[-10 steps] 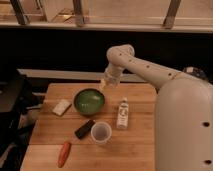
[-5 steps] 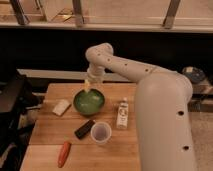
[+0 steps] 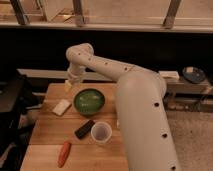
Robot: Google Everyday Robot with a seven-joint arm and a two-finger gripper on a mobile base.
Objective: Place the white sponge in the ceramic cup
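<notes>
On wooden table (image 3: 47, 131), white sponge (image 3: 61, 107) apart from gripper (image 3: 68, 86) at far-left edge.

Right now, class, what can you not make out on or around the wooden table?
All in the camera view:
1. Wooden table, right side: hidden behind the white robot arm.
2. Tool, over the table's far-left edge behind the flat off-white sponge: blurred, its height above the wood unclear.
3. Black oblong object beside the pale ceramic cup: too blurred to identify.
</notes>
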